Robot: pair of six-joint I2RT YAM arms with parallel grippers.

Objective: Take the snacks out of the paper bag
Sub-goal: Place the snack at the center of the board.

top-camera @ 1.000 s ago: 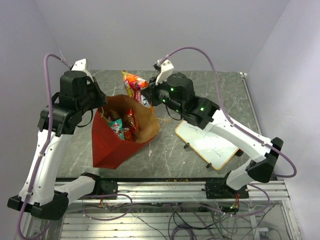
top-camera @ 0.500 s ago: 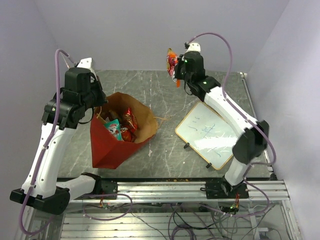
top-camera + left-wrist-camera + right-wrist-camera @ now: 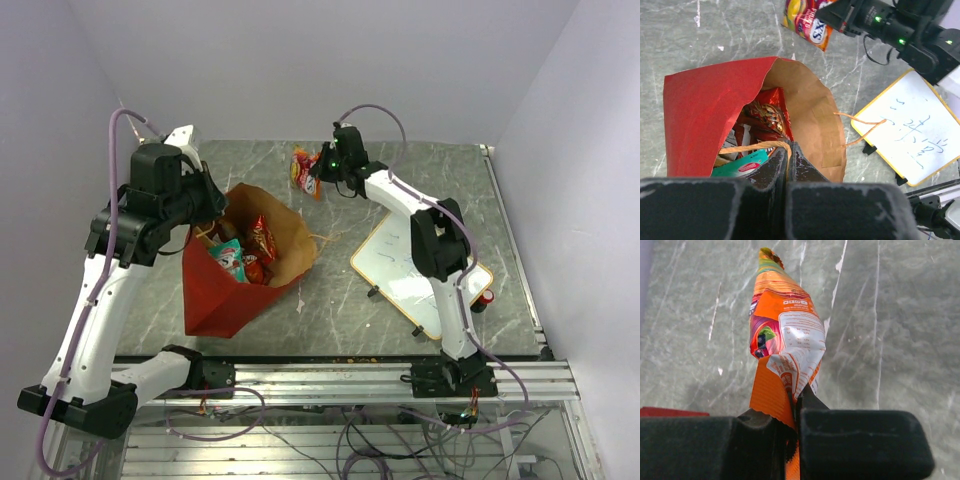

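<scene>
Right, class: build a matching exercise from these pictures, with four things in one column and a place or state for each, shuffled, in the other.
1. orange packet
2. teal packet
3. whiteboard
4. paper bag

A. inside the bag
B. white, with writing on it
C. its string handle pinched in the left gripper
D. pinched in the right gripper

Pairs: 1-D, 2-A, 3-B, 4-C.

orange pkt: "XS", rest cut off | whiteboard: scrawl, unreadable

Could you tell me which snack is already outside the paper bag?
The orange packet in the right pincer; the other packets lie inside the paper bag.
</scene>
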